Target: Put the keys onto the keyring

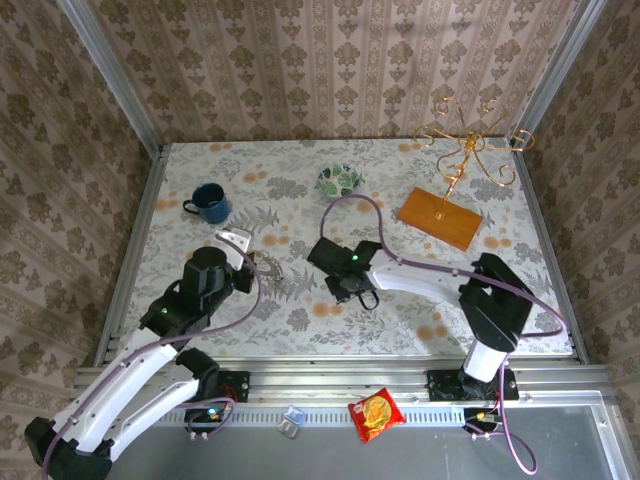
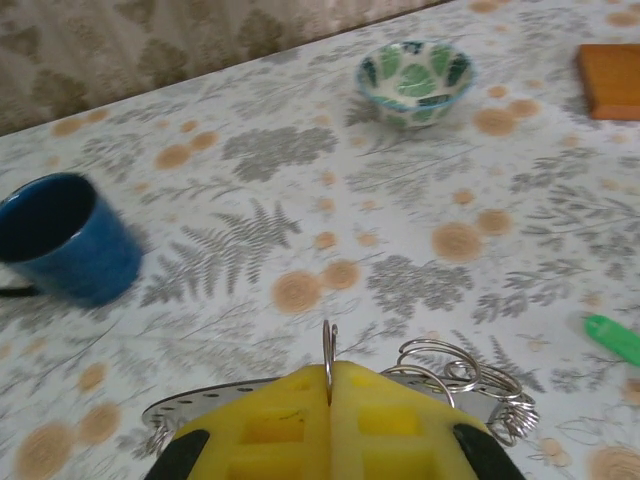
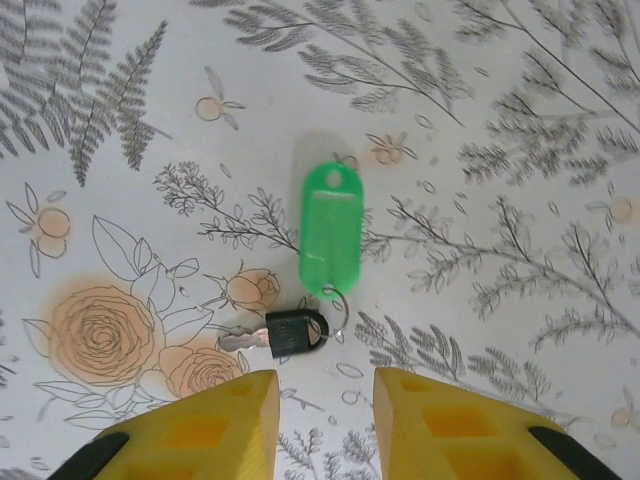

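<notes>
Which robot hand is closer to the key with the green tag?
Right. The right hand hovers just above the key with the green tag, open. The left hand is off to one side, shut on a thin metal ring.

Glossy green plastic and metal keys [image 3: 328, 240]

Bare tabletop [image 1: 290, 215] lies open between the blue mug [image 1: 208, 203] at far left and the patterned bowl [image 1: 340, 181] at the back. At far right a gold wire stand [image 1: 462, 160] on its orange board [image 1: 440, 218] blocks the corner. The right arm [image 1: 420, 275] stretches across the right half. The right gripper [image 3: 325, 385] hangs, jaws apart, just short of the keys [image 3: 329, 230], with open cloth all round them. The left gripper [image 2: 330, 375], pads pressed on the keyring [image 2: 329, 345], is raised, left of centre.
</notes>
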You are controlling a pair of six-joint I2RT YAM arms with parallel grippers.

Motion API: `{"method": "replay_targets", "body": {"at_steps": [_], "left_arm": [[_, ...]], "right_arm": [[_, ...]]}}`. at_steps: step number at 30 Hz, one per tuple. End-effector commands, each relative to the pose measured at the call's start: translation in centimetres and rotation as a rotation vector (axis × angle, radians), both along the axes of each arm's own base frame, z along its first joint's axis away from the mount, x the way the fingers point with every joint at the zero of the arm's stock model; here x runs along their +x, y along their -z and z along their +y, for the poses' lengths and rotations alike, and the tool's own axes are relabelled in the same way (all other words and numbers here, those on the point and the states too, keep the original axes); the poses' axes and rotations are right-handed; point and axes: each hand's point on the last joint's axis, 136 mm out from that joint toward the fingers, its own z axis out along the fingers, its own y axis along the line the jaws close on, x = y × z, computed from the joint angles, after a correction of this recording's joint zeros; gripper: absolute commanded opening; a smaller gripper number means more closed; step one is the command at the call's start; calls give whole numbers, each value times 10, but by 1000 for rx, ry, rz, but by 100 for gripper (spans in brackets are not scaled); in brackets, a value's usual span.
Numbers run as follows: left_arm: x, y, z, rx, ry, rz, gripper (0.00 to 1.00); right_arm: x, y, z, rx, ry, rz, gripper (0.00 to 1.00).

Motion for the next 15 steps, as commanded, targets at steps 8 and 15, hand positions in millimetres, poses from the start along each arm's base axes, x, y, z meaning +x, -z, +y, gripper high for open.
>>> {"method": "replay_targets", "body": {"at_steps": [8,15], "left_arm": [[-25,-3,-68,38,416,-77,0],[-37,4,-81,108,520,-111,0]], "right_arm": [[-9,24,-1,255,180,182,34],[-1,38,-5,291,202,222,32]]}}
